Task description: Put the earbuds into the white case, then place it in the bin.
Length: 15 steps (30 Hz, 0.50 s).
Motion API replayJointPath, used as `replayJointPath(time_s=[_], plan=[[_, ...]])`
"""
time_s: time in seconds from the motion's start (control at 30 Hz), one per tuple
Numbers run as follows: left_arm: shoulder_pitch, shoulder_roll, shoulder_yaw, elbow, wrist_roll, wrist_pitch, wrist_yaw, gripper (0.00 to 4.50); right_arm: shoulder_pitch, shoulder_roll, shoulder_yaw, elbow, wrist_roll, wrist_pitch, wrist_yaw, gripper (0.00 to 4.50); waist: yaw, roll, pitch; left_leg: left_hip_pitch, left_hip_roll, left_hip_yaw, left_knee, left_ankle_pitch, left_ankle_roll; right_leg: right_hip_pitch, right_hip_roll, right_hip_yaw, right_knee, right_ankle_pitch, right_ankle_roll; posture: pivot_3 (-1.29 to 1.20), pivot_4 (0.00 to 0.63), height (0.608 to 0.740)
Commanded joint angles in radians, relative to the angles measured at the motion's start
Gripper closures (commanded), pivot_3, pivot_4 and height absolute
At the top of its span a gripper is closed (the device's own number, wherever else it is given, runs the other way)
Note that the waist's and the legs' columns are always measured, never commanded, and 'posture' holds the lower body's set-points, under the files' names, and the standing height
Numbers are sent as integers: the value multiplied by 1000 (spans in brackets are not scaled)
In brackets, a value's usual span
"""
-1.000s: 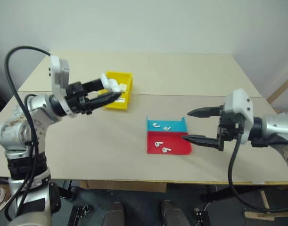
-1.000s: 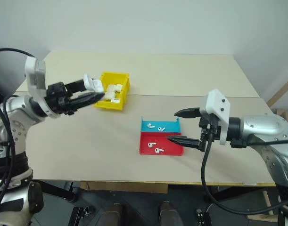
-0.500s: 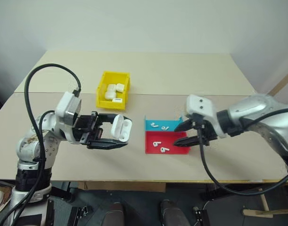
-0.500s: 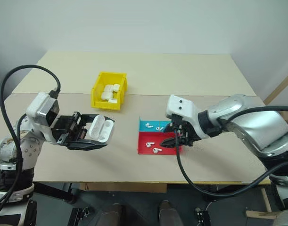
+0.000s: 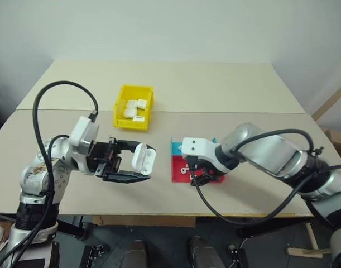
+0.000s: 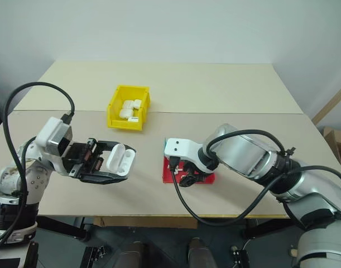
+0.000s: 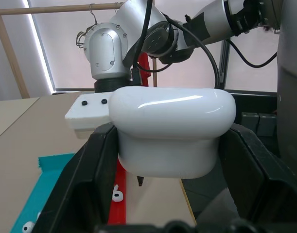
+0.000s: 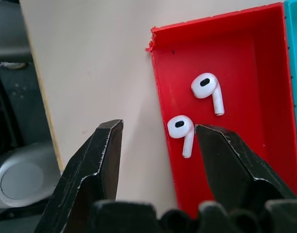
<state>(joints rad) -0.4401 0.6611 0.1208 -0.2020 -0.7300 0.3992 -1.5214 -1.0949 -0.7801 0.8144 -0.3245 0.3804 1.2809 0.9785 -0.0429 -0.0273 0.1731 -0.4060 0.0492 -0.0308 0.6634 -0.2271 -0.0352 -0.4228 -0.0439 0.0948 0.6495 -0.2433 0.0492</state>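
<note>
**Right tool over red tray, earbud off-centre**

Right tool released, pointing down at the earbuds in the tray. Nearer bud sits just inside one finger, stem along the finger line, so shift sideways first. Left tool clenched on the case, held well apart. Bin beyond.

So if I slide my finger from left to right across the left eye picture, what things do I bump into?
Left gripper holding the white case → red-and-teal tray → right gripper over the tray. The bin sits farther back.
</note>
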Motion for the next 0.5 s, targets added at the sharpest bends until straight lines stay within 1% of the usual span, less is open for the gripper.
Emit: replayJointPath(time_s=[0.03, 0.13, 0.5], plan=[[-7, 6, -3, -24, -10, -20, 8, 1713, -38, 15, 32, 29, -51, -20, 8, 1627, 0, 0, 0, 0, 0, 0, 0, 0, 0, 0, 0, 0, 0, 0, 0, 0, 150, 740], [8, 12, -2, -45, -17, -18, 18, 1713, -45, 28, 59, 61, -81, -44, 21, 1627, -1, 0, 0, 0, 0, 0, 0, 0, 0, 0, 0, 0, 0, 0, 0, 0, 150, 740], [41, 36, 7, -84, -29, -15, 53, 1713, -41, 76, 82, 159, -156, -111, 74, 1627, -2, 0, 0, 0, 0, 0, 0, 0, 0, 0, 0, 0, 0, 0, 0, 0, 150, 740]])
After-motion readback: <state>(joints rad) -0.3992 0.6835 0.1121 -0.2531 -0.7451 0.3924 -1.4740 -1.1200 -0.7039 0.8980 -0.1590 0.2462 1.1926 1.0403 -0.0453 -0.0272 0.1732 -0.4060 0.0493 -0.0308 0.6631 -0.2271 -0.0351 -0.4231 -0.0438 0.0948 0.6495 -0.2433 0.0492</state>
